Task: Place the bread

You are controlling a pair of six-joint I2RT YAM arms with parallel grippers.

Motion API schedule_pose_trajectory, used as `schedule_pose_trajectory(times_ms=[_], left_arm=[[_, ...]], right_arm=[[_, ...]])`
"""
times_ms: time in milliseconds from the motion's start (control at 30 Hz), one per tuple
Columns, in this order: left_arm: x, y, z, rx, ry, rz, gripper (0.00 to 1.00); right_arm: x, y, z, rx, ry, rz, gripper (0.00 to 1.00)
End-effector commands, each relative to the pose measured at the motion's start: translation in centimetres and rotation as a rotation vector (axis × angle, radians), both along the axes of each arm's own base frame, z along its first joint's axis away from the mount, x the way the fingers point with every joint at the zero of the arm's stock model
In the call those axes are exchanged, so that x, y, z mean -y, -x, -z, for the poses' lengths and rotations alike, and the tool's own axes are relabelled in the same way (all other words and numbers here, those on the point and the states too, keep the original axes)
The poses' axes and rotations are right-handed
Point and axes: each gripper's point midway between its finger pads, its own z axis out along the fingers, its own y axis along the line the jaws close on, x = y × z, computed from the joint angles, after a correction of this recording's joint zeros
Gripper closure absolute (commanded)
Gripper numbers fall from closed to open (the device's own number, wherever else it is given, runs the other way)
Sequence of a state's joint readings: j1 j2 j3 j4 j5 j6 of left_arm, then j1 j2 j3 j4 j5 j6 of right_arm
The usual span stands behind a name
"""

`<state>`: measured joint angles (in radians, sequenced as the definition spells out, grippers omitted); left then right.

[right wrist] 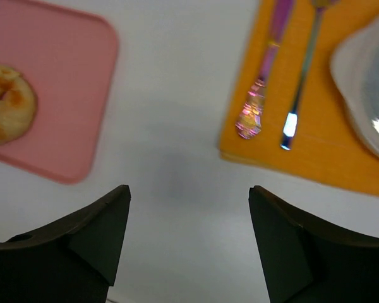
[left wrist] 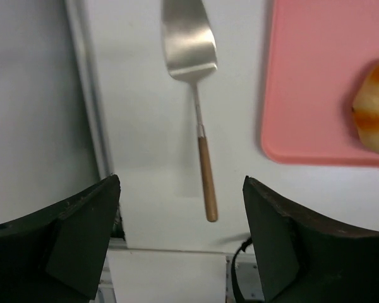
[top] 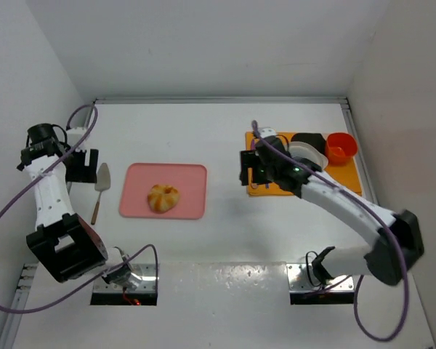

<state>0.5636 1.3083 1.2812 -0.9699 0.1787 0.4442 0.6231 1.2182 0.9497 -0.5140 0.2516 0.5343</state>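
Note:
The bread (top: pixel 163 198) is a small golden knotted bun lying on a pink tray (top: pixel 192 182) left of the middle of the table. It also shows at the right edge of the left wrist view as the bread (left wrist: pixel 376 107) and at the left of the right wrist view as the bread (right wrist: pixel 6 104). My left gripper (top: pixel 83 171) hangs open by the left wall, over the table beside a spatula (left wrist: pixel 192 63), holding nothing. Above the bare table between the tray (right wrist: pixel 57 95) and an orange mat (right wrist: pixel 303 136), my right gripper (top: pixel 245 169) stands open and empty.
The spatula (top: pixel 100 185), with a wooden handle, lies left of the tray (left wrist: pixel 328 82). The orange mat (top: pixel 345 174) at the right carries a white plate (top: pixel 307 156), a black bowl (top: pixel 309 140), an orange cup (top: pixel 341 147), a knife (right wrist: pixel 262 95) and a spoon (right wrist: pixel 300 82). White walls close in both sides.

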Motion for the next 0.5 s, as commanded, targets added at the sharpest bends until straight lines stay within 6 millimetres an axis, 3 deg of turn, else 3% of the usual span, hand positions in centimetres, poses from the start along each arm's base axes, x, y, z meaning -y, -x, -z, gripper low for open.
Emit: schedule_pose_trajectory(times_ms=[0,33,67,100,133,167,200,267,367,467], left_arm=[[1.0,2.8,3.8,-0.193,0.051,-0.033,0.15],[1.0,3.0,4.5,-0.219,0.056,-0.037,0.15],[0.8,3.3,5.6,-0.245,0.057,-0.042,0.15],[0.6,3.2,6.5,-0.268,0.061,-0.045,0.15],[0.5,3.0,6.8,-0.268,0.067,-0.056,0.15],[0.6,3.0,7.5,-0.283,0.079,-0.064,0.15],[0.6,3.0,8.0,-0.296,0.095,-0.078,0.15],[1.1,2.8,9.2,-0.331,0.131,-0.071,0.15],[2.6,2.5,10.7,-0.352,0.182,-0.029,0.18],[2.4,3.5,12.6,-0.404,0.145,-0.037,0.18]], right_arm=[[-8.9,-4.1,-2.5,0.052,-0.249,-0.093,0.24],[-10.7,-4.2,-2.3,0.047,-0.252,-0.120,0.24],[-11.7,-4.8,1.9,-0.046,-0.195,-0.105,0.24],[-14.1,-6.4,-1.1,-0.004,-0.244,-0.122,0.24],[-15.0,-6.8,-0.7,-0.015,-0.244,-0.129,0.24],[-15.7,-7.3,3.6,-0.094,-0.191,-0.125,0.24],[-17.3,-8.6,2.0,-0.072,-0.225,-0.126,0.24],[-17.9,-8.9,6.4,-0.153,-0.158,-0.102,0.24],[-18.7,-10.4,8.0,-0.176,-0.125,-0.052,0.26],[-18.9,-10.4,11.9,-0.232,-0.103,-0.025,0.29]])
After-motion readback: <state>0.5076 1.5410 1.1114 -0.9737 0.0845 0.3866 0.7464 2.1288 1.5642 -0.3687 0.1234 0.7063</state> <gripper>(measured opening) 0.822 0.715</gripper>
